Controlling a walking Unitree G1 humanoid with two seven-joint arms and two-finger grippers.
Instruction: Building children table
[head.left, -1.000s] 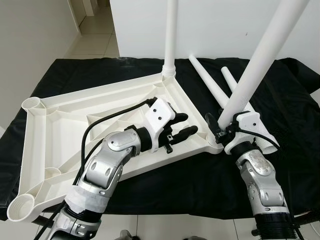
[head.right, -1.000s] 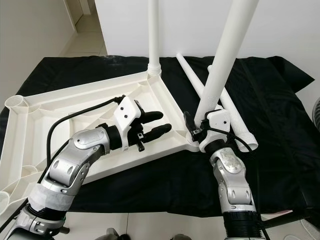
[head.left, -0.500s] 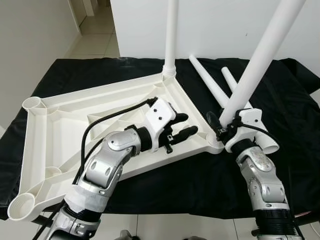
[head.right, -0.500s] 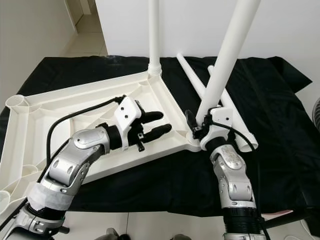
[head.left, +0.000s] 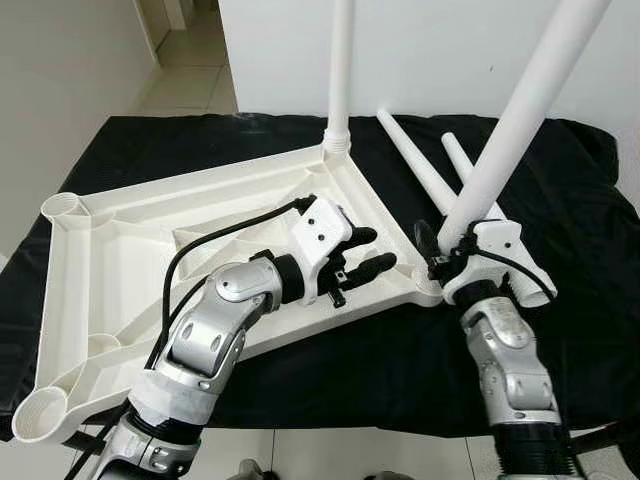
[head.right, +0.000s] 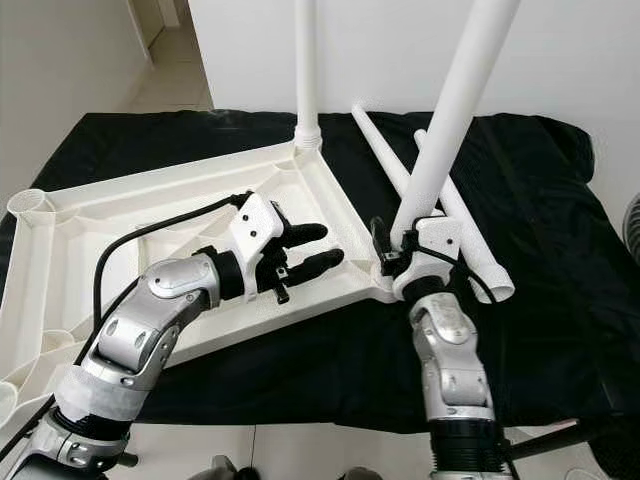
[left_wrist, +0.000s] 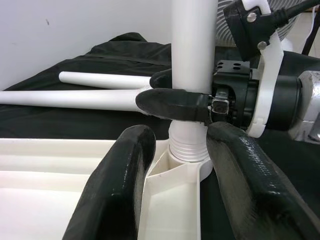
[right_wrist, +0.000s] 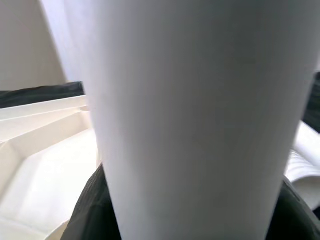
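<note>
Hidden: top of table leg (head.left: 510, 120) cut off by frame edge.
Right pincer (head.left: 447, 250): clenched on leg at tabletop (head.left: 120, 250) corner socket.
Left pincer (head.left: 365, 252): released, over rim.
Change: leg slightly steeper than 1 s ago.

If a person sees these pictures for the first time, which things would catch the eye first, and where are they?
First, the big white tabletop, upside down on the black cloth, with one leg already upright in its far corner. Next, the right pincer gripping a second leg that leans at the near right corner socket. The left pincer hovers open over the tabletop just beside that corner.
</note>
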